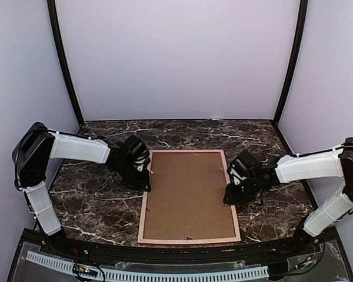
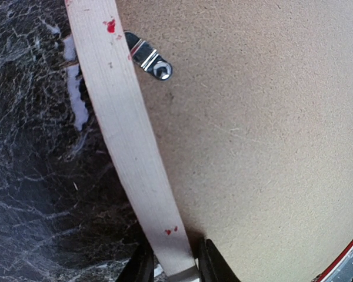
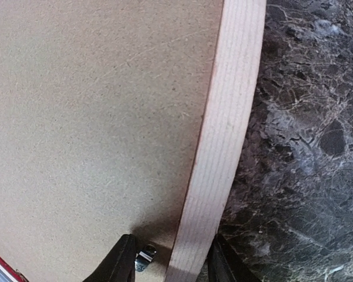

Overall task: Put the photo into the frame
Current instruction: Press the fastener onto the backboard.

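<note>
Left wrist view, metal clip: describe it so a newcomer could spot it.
On the dark marble table a frame lies face down, pale wood rails around a brown backing board. On its left rail, ahead of the left gripper whose fingers straddle that rail, a small clip reaches onto the board. It is shiny silver metal with a rounded end, against matte wood and board.

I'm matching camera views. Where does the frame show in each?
Top external: frame lies back up at table centre.
Left wrist: frame, a pale strip from top left to bottom centre.
Right wrist: frame, a pale strip from top right to bottom centre.
Shared landmark: brown backing board inside it.
</note>
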{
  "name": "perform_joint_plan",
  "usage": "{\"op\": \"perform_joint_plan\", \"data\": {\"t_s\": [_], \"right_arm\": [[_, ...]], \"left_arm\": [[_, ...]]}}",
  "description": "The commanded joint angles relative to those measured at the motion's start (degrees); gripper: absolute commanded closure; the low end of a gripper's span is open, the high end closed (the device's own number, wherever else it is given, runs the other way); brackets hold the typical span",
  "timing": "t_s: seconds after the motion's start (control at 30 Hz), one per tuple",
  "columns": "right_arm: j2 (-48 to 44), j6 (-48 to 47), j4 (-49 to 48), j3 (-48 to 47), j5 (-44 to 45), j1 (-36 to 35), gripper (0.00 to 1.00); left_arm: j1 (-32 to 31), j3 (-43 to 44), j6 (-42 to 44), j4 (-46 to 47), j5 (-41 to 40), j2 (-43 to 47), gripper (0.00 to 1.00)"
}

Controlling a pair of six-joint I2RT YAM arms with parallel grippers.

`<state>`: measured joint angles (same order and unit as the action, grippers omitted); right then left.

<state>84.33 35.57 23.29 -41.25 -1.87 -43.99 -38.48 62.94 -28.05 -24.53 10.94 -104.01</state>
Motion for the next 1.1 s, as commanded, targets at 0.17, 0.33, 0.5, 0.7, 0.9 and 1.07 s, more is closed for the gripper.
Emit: {"op": "perform_joint_plan", "data": {"t_s": [0.17, 0.33, 0.5, 0.7, 0.9, 1.07], "right_arm": [[-0.61, -6.68, 3.45, 0.82, -4.26, -0.66, 0.64], [-0.55, -8.15, 3.93, 0.67, -4.9, -0.66, 0.69], [0.05, -9.49, 3.79, 0.88, -5.54, -0.57, 0.71], [-0.06, -10.29, 2.99, 1.43, -7.04, -0.49, 0.72], [0.54, -10.87, 2.34, 1.61, -8.48, -0.55, 0.72], [-0.28, -10.74, 2.34, 1.79, -9.12, -0.83, 0.68]], "left_arm": [[0.47, -0.68, 1.5, -1.24, -2.85, -0.97, 0.71], [0.42, -0.68, 1.6, -1.26, -2.85, -1.17, 0.71], [0.43, -0.83, 1.75, -1.35, -2.96, -1.2, 0.71], [0.44, -1.23, 2.06, -1.66, -3.14, -1.2, 0.71], [0.49, -1.53, 2.38, -2.28, -3.74, -0.94, 0.71], [0.51, -1.17, 2.69, -2.55, -4.26, -1.13, 0.72]]}}
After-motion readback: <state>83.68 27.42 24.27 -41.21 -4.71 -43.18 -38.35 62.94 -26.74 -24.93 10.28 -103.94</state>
